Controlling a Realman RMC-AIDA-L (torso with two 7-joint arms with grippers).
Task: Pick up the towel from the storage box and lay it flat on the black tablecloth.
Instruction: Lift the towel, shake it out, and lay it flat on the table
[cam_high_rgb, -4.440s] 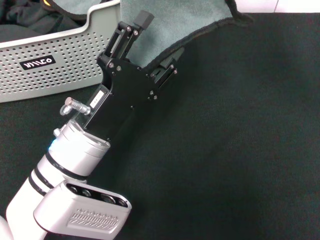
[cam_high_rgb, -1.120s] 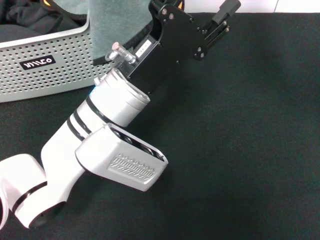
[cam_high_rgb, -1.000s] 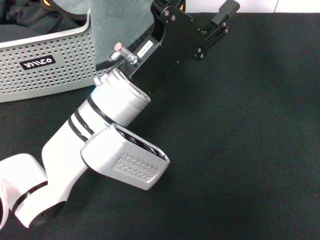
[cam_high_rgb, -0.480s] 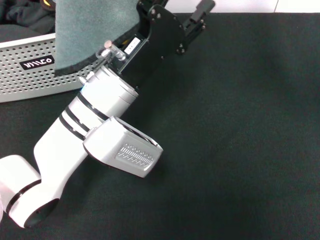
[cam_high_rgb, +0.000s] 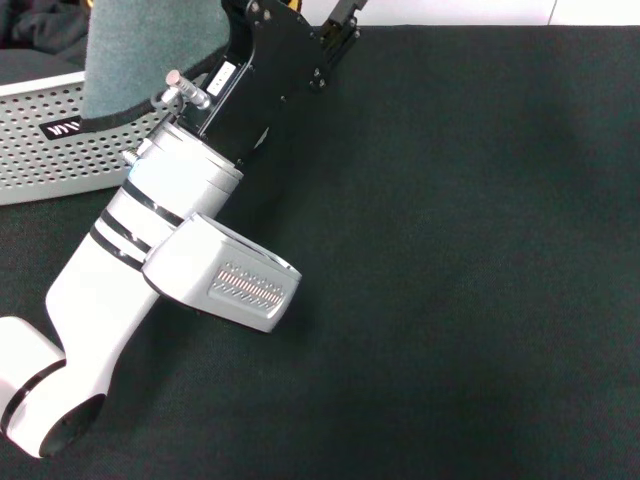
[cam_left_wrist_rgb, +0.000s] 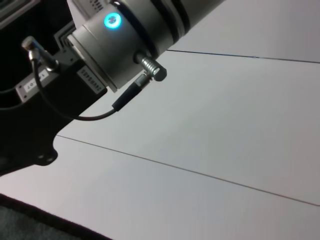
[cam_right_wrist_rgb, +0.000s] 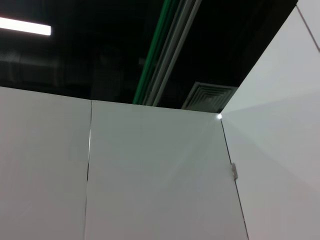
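Left gripper (cam_high_rgb: 338, 14) sits at the 12 o'clock edge of the head view, on a left arm that reaches up from 7 o'clock. Its tips run out of the picture, so I cannot tell whether it is closed on the cloth or not. The right gripper shows in part, in the left wrist view only.

The black tablecloth (cam_high_rgb: 470, 260) covers the bench from 1 o'clock round to 7 o'clock, and most of it lies bare to the right of the arm. The storage box (cam_high_rgb: 50, 160) stands on it at 10 o'clock, with dark clothing inside at 11 o'clock. The towel (cam_high_rgb: 150, 50) hangs grey face outward at 11 o'clock, in front of the box's near wall and beside the gripper body. Its dark hem (cam_high_rgb: 120, 116) dangles at about the height of the box rim, and its top edge leaves the picture.

The step in hand looks like getting the left gripper onto the towel, before carrying it out over the cloth. To carry it well, the hem should clear the rim before any sideways travel, so that it cannot snag or drag the box. The carry should go toward 3 o'clock, with the hem touching down first. Drawing the arm away while lowering would let the towel unroll flat, not bunch up.
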